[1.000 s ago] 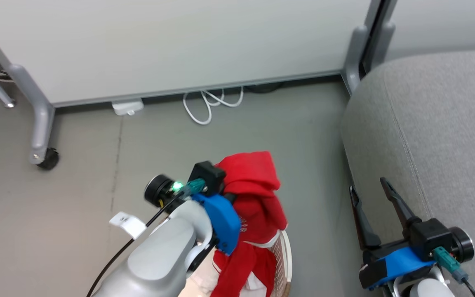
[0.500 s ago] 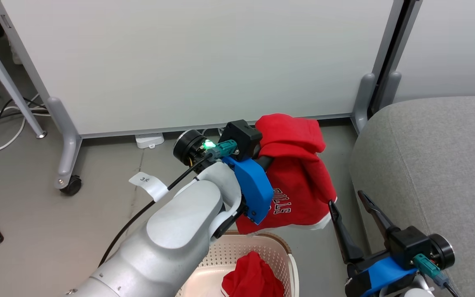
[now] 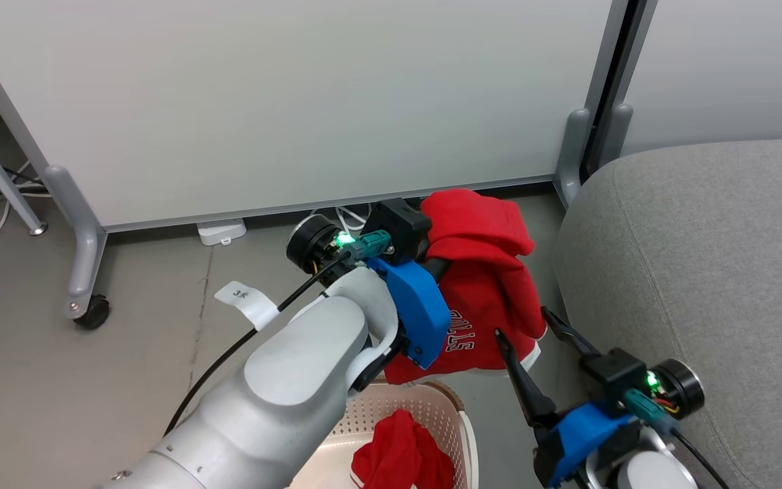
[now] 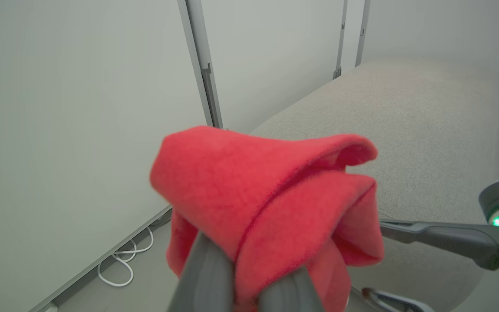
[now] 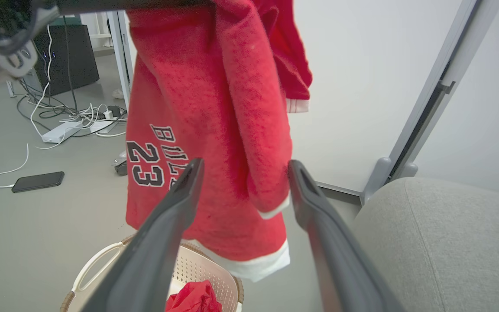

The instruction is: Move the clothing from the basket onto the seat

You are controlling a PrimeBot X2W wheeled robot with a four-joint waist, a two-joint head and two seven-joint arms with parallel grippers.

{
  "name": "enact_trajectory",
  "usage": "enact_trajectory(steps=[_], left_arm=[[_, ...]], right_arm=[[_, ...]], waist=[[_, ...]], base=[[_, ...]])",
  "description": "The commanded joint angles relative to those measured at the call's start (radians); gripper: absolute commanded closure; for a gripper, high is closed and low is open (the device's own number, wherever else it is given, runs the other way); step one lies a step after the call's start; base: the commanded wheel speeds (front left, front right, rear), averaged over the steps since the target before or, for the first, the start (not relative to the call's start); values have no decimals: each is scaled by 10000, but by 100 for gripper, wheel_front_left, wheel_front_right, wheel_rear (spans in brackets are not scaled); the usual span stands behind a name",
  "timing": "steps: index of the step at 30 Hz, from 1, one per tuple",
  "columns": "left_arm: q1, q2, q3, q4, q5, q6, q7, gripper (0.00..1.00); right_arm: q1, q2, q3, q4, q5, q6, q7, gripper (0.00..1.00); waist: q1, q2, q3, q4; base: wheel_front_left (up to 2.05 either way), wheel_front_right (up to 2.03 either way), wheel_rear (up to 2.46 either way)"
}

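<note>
item: red top (image 3: 493, 299), lifted clear of the basket (image 3: 432, 406) in the last second, now hanging beside the seat (image 3: 703, 258), pinched tight in my left gripper (image 4: 249, 281). right gripper (image 3: 521, 322): wide, empty, moved in at its hem. second red garment (image 3: 401, 455): in basket, pending.
</note>
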Motion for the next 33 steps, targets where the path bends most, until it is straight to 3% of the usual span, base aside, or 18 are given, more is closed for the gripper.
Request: enact_trajectory(steps=[1, 8, 19, 21, 33], left_arm=[[-201, 2, -22, 29, -69, 46, -65, 100], [-364, -7, -270, -107, -182, 49, -117, 100], [-599, -8, -610, -251, -519, 148, -150, 100], [-604, -8, -658, -269, -587, 154, -165, 100], [-612, -7, -916, -109, -814, 255, -301, 100]], right_arm=[[-324, -28, 128, 246, -55, 3, 253, 0], [-1640, -28, 436, 1475, -282, 3, 919, 0], [-3479, -27, 1494, 3741, 679, 1, 657, 0], [-3709, -27, 1634, 4060, 973, 1, 556, 100], [-4146, -27, 1748, 5128, 1875, 1, -203, 100]], waist=[[0, -1, 40, -20], [0, -1, 231, 24], [0, -1, 386, 81], [0, -1, 381, 85], [0, -1, 232, 38]], base=[[0, 0, 0], [0, 0, 0], [0, 0, 0], [0, 0, 0], [0, 0, 0]])
